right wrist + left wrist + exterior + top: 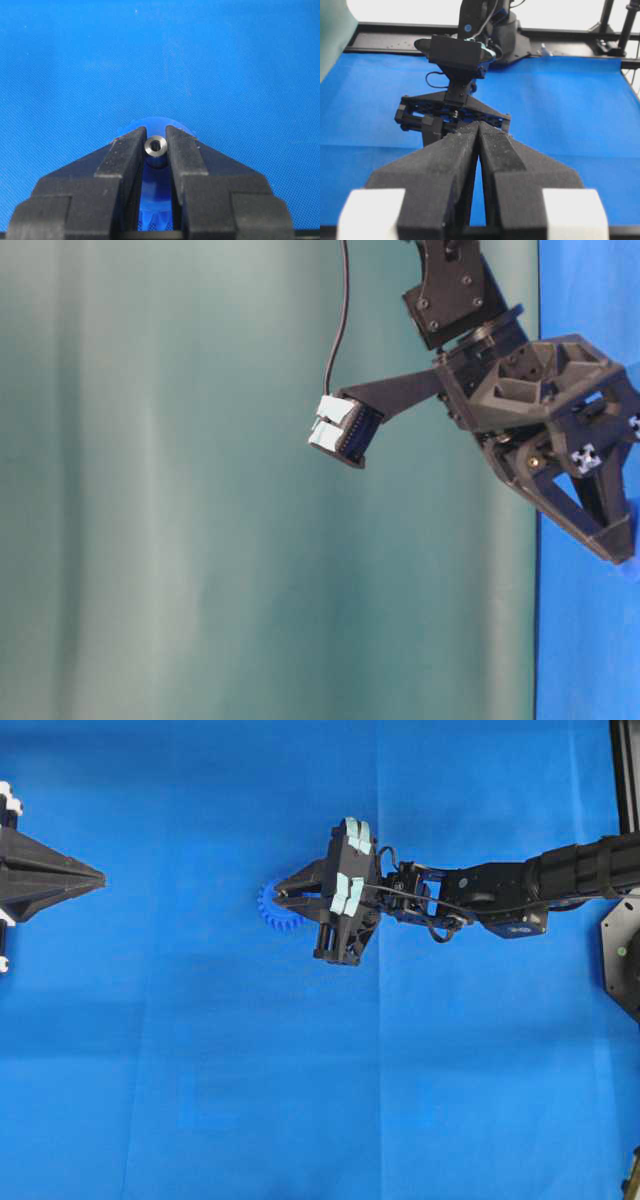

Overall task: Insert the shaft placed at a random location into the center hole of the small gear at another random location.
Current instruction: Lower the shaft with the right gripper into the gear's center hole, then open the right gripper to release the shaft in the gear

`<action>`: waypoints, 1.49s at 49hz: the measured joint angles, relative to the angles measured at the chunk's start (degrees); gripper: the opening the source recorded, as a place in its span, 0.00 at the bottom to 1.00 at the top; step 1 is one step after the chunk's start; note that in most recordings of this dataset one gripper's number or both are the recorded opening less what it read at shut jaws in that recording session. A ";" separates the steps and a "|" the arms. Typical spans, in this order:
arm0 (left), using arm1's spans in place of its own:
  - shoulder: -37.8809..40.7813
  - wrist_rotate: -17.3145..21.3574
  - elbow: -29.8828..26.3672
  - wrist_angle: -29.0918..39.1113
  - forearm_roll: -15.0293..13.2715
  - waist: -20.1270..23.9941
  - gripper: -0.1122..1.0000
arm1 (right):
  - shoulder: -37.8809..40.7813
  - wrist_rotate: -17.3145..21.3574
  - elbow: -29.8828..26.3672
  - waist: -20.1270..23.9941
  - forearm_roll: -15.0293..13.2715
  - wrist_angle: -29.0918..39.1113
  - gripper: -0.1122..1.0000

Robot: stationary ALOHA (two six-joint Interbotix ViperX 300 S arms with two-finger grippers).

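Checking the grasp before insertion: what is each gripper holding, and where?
The right gripper pinches the shaft by its sides near the top end, over the small gear. The left gripper holds nothing.

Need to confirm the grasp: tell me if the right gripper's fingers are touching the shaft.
Touching. In the right wrist view, the shaft sits pinched between both fingers of the right gripper with no gap either side, above the small gear.
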 measured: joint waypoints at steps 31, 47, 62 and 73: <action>0.09 0.00 0.00 0.00 0.00 0.00 0.10 | 0.00 -0.18 0.00 -0.26 0.00 0.26 0.68; 0.00 0.00 0.00 0.00 0.00 0.00 0.10 | -1.76 -0.26 -0.35 -0.09 0.09 2.64 0.88; 0.00 0.00 0.00 0.00 0.00 0.00 0.10 | -8.96 -0.44 -0.35 -0.09 0.00 7.38 0.88; -0.09 0.00 0.00 0.00 0.00 0.00 0.10 | -14.77 -0.44 -0.35 -0.09 0.00 10.55 0.87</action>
